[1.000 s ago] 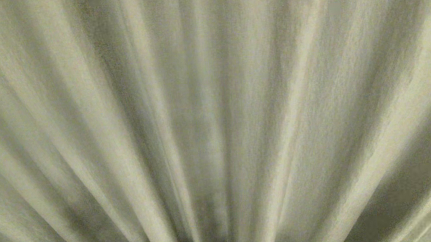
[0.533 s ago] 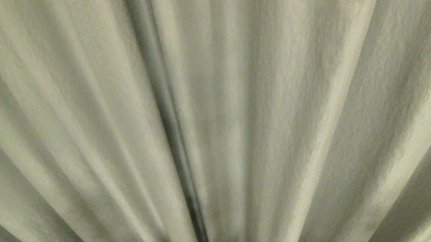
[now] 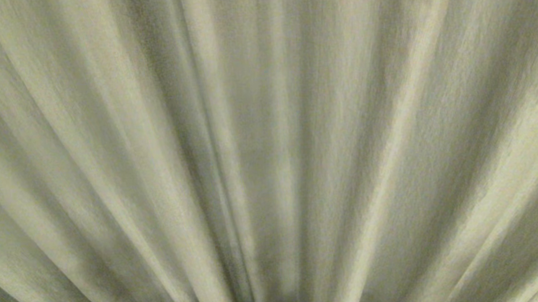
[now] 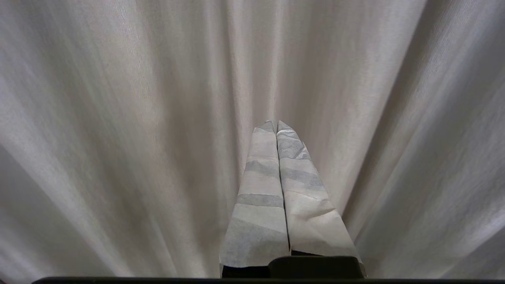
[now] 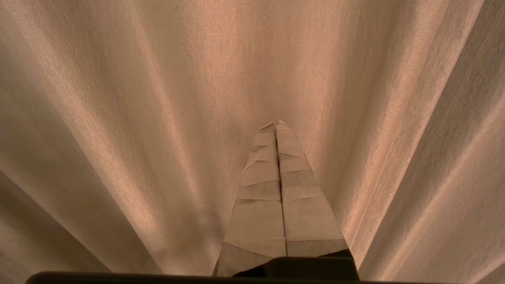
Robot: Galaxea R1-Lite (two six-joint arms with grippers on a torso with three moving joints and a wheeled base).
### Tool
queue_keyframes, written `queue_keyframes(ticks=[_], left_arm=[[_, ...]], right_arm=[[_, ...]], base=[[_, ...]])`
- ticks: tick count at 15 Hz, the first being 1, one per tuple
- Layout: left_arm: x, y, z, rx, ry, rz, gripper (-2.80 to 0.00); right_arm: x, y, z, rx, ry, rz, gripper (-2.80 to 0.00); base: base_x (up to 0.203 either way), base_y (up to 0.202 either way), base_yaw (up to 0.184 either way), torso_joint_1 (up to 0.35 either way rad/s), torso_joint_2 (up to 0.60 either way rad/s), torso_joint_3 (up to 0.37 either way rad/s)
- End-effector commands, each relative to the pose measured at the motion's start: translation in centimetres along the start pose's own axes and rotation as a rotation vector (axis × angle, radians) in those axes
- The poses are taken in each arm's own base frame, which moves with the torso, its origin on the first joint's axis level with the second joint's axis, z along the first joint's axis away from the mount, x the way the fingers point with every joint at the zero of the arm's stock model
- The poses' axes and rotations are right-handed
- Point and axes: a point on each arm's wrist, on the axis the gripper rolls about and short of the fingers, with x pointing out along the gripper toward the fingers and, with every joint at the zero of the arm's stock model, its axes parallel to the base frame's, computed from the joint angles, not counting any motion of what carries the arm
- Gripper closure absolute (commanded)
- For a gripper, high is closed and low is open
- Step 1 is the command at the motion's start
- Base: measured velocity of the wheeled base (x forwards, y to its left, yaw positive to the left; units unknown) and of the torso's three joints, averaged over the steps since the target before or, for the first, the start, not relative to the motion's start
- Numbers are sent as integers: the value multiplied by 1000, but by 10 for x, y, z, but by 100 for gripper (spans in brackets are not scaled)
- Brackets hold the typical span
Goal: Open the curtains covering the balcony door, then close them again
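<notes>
While curtains (image 3: 269,151) fill every view, door unseen: opening step likely not begun.
Left gripper (image 4: 276,123) and right gripper (image 5: 276,123) face the folds, jaws pressed together, holding nothing; next needs a curtain edge to pull.

Head and both wrist views: the curtains (image 3: 269,151) fill each frame from edge to edge. Apart from this fabric and the robot's own parts, no other object can be made out in any of the three views.
</notes>
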Motion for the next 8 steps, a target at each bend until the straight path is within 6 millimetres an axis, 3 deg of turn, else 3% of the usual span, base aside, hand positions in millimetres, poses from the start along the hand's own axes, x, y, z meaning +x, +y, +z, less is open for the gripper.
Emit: queue_keyframes(ticks=[1, 8], left_arm=[[0, 0, 0, 0, -3, 0, 0], [0, 0, 0, 0, -4, 0, 0]], right_arm=[[0, 0, 0, 0, -1, 0, 0], [0, 0, 0, 0, -1, -2, 0]], base=[[0, 0, 0, 0, 0, 0], [0, 0, 0, 0, 0, 0]])
